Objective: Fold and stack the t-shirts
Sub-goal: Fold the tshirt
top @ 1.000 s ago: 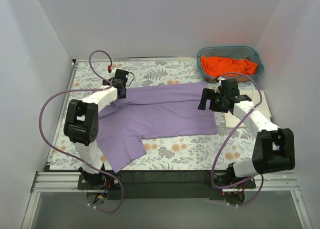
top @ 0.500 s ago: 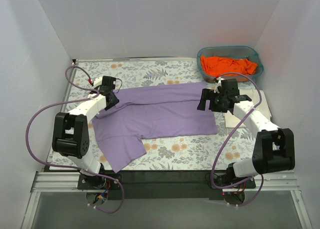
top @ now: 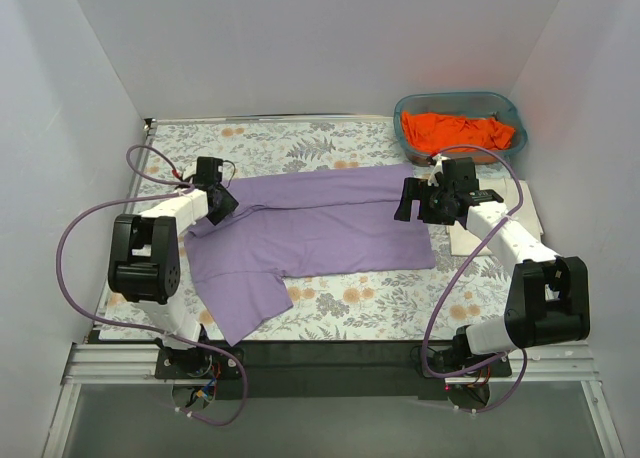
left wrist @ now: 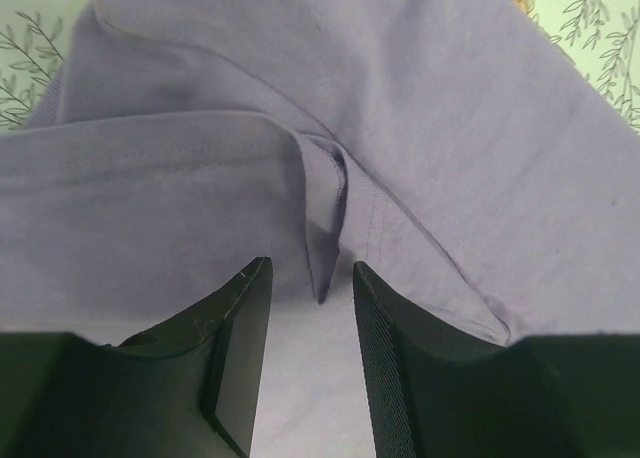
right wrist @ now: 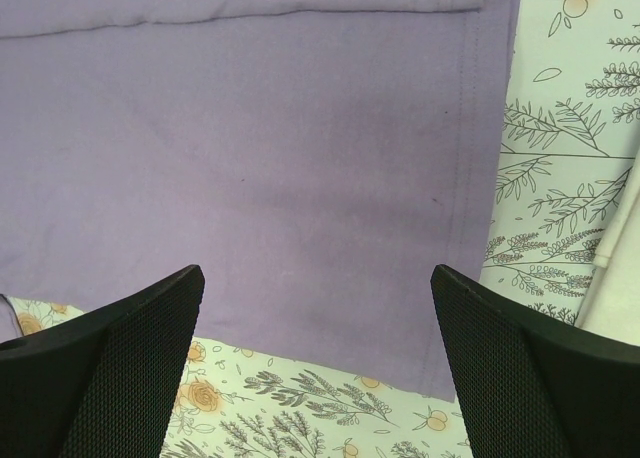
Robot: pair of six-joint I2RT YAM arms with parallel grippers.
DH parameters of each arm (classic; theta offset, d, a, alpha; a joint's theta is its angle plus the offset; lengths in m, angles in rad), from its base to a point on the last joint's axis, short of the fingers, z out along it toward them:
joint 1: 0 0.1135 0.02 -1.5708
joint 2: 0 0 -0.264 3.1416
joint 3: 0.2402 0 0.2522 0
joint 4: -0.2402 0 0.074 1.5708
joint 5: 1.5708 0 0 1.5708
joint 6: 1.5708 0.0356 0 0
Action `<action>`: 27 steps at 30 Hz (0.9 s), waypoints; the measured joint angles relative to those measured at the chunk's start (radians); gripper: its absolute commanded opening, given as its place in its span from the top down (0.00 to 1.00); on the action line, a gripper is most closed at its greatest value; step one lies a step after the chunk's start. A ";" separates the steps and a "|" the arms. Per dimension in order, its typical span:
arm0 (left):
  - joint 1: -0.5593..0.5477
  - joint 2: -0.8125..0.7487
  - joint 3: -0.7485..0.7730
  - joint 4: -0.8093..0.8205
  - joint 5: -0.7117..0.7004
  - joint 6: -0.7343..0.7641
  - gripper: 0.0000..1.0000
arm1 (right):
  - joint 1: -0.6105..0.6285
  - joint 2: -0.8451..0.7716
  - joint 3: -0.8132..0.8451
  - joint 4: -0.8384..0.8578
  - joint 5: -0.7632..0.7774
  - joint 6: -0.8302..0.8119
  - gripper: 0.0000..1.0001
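The left gripper [left wrist: 310, 278], jaws set narrow astride a raised pleat of the lavender t-shirt [top: 320, 223] (clamped or not, I cannot tell), seems placed to lift that left end for folding. The shirt lies spread mid-frame; the right gripper [right wrist: 315, 278] hangs wide-spread over its right hem.

A purple shirt [top: 320, 223] lies spread across the middle of the tablecloth [top: 300, 148]. Its long side runs from 9 to 3 o'clock, and one flap trails toward 7 o'clock. The left gripper [top: 222, 203] sits low on the shirt's 9 o'clock end, and the right gripper [top: 412, 200] hangs over its 3 o'clock edge. At 1 o'clock a basket [top: 455, 96] holds an orange shirt [top: 460, 130]. A white shirt [top: 525, 200] lies folded at 3 o'clock, partly under the right arm [top: 505, 233].
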 measured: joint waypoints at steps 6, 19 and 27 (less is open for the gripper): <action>0.000 0.024 0.000 0.005 0.034 -0.018 0.61 | 0.000 0.000 0.000 0.000 0.000 0.000 0.15; 0.000 0.024 0.000 0.019 0.063 -0.028 0.85 | 0.000 0.000 0.000 0.000 -0.012 -0.003 0.16; 0.000 0.024 -0.006 0.025 0.082 -0.030 1.00 | 0.000 0.000 0.000 0.000 -0.019 -0.003 0.16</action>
